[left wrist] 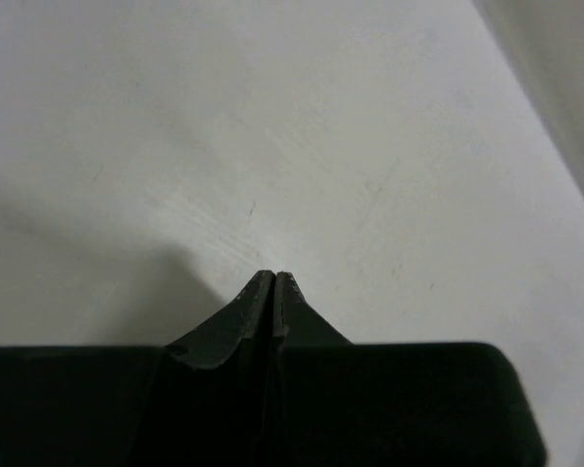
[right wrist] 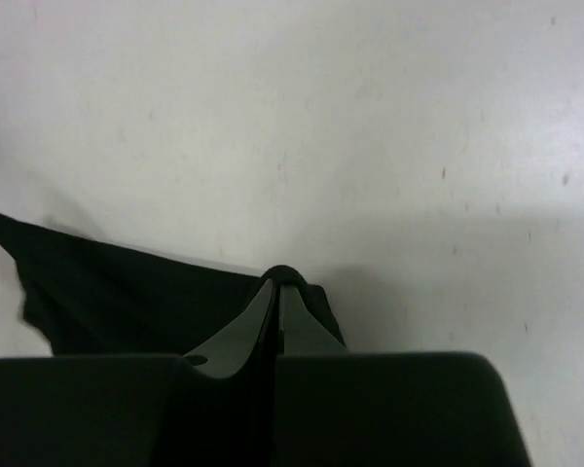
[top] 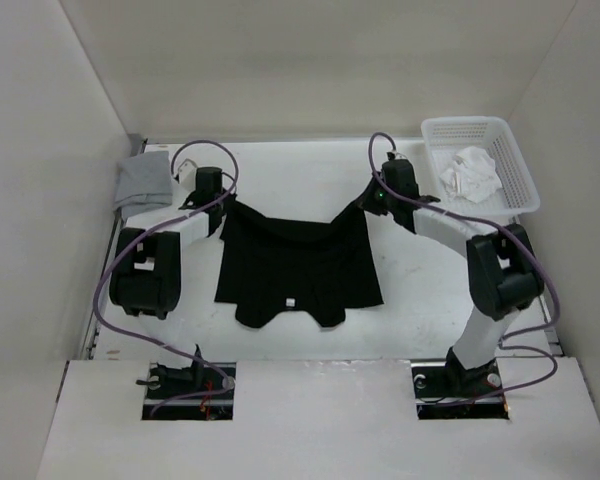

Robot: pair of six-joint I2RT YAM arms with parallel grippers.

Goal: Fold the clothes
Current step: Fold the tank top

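From above, the clothes are lying spread across the middle of the white table, the small white label facing up near the near hem. The left gripper is sitting at the garment's far-left corner and the right gripper at its far-right corner, with the far edge sagging between them. A grey cloth is resting at the far left, and a white basket holding a white cloth is standing at the far right.

In the left wrist view, the left gripper is showing its jaws pressed together over bare table. It is probably pinching the corner, though the fabric is hard to make out here.

In the right wrist view, the right gripper is clamping a fold of the clothes, which are stretching away to the left.
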